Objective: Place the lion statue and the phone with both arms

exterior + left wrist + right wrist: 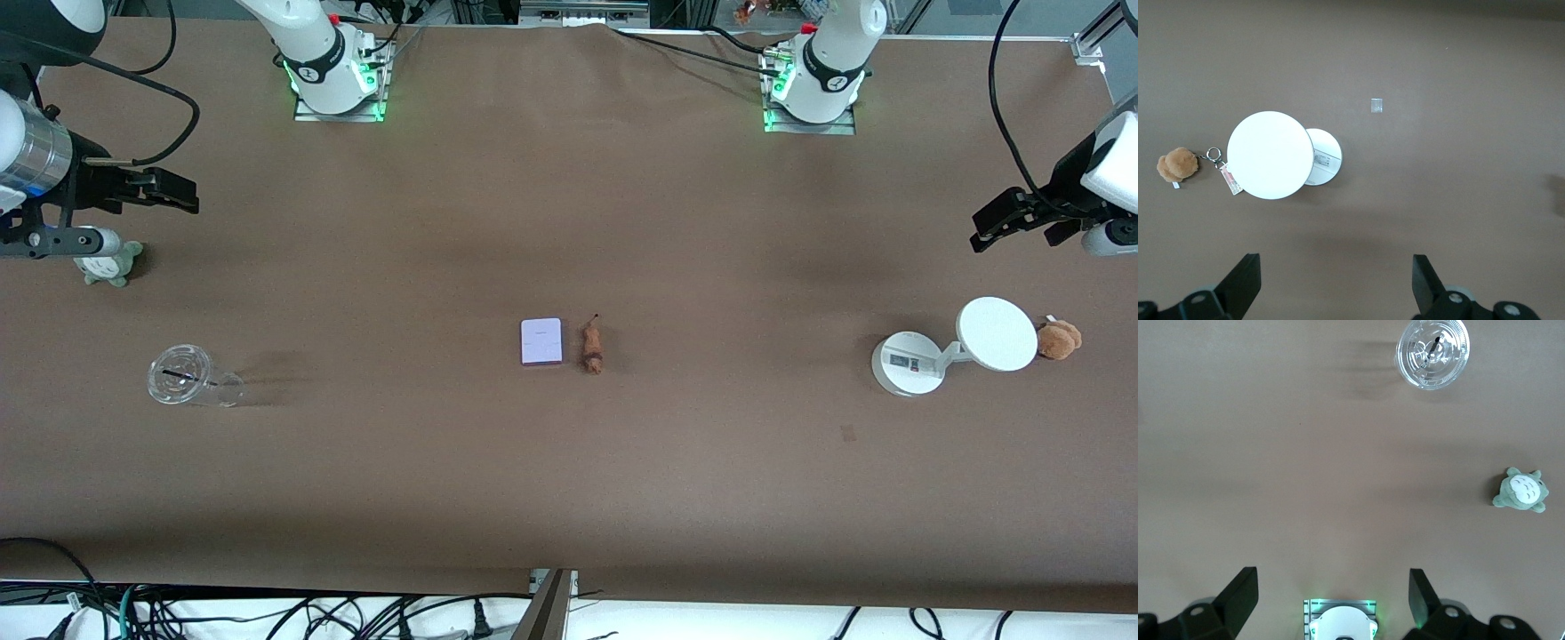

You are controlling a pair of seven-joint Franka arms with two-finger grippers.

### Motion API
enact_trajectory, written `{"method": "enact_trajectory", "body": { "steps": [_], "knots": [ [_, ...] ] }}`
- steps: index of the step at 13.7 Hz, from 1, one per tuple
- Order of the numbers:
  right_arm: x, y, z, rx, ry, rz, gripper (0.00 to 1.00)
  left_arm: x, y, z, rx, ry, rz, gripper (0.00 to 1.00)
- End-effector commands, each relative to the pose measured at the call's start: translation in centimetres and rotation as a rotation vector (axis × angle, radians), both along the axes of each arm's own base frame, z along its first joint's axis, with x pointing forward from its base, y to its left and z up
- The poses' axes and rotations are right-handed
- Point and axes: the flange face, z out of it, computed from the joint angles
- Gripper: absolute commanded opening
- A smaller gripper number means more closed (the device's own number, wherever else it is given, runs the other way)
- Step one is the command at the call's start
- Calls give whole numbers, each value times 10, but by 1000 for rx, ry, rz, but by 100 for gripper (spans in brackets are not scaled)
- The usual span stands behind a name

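**Lion statue and phone mid-bench, both arms parked at the ends**

Front view: lion statue (592,348) and phone (541,341) lie side by side at the middle of the bench, just apart, not touching. The lion sits on the left arm's side of the pair, the phone on the right arm's side. The lion's long axis runs from the base edge toward the camera edge, thin tail pointing at the bases, darker end toward the camera. The phone lies flat, long side on the same line. Left gripper (982,235) hovers high near the left arm's end of the bench, close to the white scale (956,348) and the tan plush (1059,340). Right gripper (188,196) hovers near the right arm's end, close to the green plush (110,265), with the clear cup (189,378) nearer the camera edge. Both are well apart from the targets. My read: left arm takes the lion, right takes the phone, each reaching inward, closing across the narrow width.

Left wrist view: fingers (1245,277) spread wide, nothing held. Scale and plush below; no target in view.

Right wrist view: fingers (1241,593) spread wide, empty. Cup, green plush and the arm's own base visible; no target.
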Motion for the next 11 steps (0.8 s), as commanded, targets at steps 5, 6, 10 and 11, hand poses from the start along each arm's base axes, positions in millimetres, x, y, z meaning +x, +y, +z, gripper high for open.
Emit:
{"method": "enact_trajectory", "body": {
  "steps": [5,6,10,11],
  "knots": [
    [2,0,5,7,1,8,100,6,-6,6,67,25,-39,100],
    [2,-1,5,7,1,7,100,6,-6,6,67,24,-39,100],
    [3,-1,6,11,-3,7,100,6,-4,7,63,22,-29,100],
    [3,-1,4,13,0,10,100,7,-4,5,60,22,-11,100]
  ]
}}
